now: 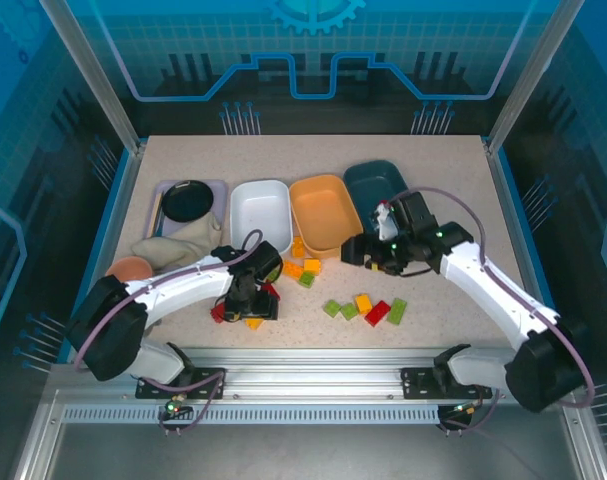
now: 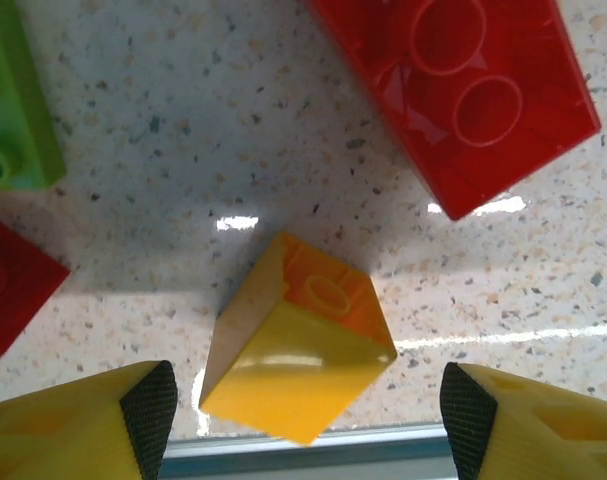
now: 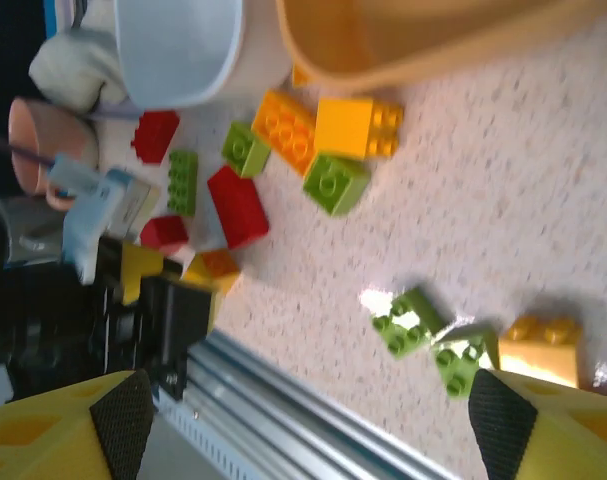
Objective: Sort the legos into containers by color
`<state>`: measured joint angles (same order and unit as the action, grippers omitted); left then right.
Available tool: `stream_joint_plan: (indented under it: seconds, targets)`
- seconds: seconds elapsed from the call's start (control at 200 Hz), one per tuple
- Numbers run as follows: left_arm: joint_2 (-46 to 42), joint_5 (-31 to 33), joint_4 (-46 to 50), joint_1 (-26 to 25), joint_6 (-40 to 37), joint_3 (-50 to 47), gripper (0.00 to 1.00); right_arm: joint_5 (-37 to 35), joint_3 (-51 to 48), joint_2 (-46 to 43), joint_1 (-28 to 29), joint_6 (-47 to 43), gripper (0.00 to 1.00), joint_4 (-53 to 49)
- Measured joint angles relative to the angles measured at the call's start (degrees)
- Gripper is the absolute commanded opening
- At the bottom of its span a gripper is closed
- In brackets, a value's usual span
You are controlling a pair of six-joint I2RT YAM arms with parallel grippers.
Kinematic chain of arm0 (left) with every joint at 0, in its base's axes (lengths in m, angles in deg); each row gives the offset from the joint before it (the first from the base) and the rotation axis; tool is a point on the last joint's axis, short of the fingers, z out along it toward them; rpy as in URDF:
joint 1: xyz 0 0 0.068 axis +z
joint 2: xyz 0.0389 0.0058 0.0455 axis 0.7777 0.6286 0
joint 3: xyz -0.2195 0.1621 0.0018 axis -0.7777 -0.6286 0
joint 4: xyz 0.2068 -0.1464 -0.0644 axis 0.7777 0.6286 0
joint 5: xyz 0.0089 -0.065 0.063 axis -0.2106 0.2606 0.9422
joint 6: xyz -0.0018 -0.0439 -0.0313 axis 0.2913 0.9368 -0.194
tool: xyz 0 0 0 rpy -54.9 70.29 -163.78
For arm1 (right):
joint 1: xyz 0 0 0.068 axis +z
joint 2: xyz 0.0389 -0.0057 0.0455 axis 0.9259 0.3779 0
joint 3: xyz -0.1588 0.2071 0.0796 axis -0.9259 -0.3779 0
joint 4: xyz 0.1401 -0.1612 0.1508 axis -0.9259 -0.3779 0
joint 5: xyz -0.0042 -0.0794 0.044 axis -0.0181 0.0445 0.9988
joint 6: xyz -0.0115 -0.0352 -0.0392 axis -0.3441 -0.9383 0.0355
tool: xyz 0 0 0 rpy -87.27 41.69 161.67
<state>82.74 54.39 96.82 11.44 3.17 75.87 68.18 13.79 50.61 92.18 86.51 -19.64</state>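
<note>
My left gripper (image 1: 246,306) hangs open low over a small heap of legos near the front rail. An orange-yellow brick (image 2: 298,345) lies tilted on the table between its fingertips (image 2: 148,412), with a gap on each side. Around it lie a large red brick (image 2: 463,90), a green brick (image 2: 13,100) and another red one (image 2: 8,290). My right gripper (image 1: 358,250) is open and empty above the table by the orange tray's (image 1: 325,212) front right corner. The white tray (image 1: 260,215) and dark teal tray (image 1: 378,185) flank the orange one. Green, orange and red bricks (image 1: 363,308) lie in a row below the right gripper.
A lavender tray (image 1: 215,190) with a black plate, a crumpled cloth (image 1: 178,245) and a pink cup (image 1: 131,270) stand at the left. More orange and green bricks (image 3: 333,150) lie just in front of the orange tray. The metal rail (image 1: 313,360) runs along the near edge.
</note>
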Motion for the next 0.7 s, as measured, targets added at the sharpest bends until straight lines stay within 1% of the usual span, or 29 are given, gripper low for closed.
stream_joint_plan:
  seconds: [0.05,0.175,0.29,0.375,0.505,0.6,0.7]
  targets:
    - [1.1,0.3,-0.7,0.0,-0.3,0.0,0.65,1.1,-1.4,-2.2,0.0,-0.3,0.81,-0.4]
    - [3.6,0.9,-2.6,-0.1,-1.5,-0.3,0.45,2.9,-2.9,-4.5,0.0,-0.5,0.79,-1.0]
    - [4.7,1.4,-3.6,-0.7,-1.7,-0.4,0.37,3.1,-2.9,-4.5,0.0,-0.7,0.79,-1.2]
    - [4.7,2.0,-3.8,-1.2,-1.6,-0.4,0.3,3.1,-2.9,-4.5,0.0,-0.7,0.78,-1.2]
    - [4.3,3.1,-3.7,-1.9,-1.3,-0.4,0.27,3.1,-2.9,-4.5,0.0,-0.8,0.75,-1.2]
    - [2.8,4.7,-1.7,-2.1,-1.1,0.3,0.27,3.1,-2.9,-4.5,0.0,-1.2,0.74,-1.2]
    - [-0.6,6.0,2.9,-1.5,-0.8,5.0,0.27,3.7,-2.9,-4.9,0.0,-1.4,0.77,-0.5]
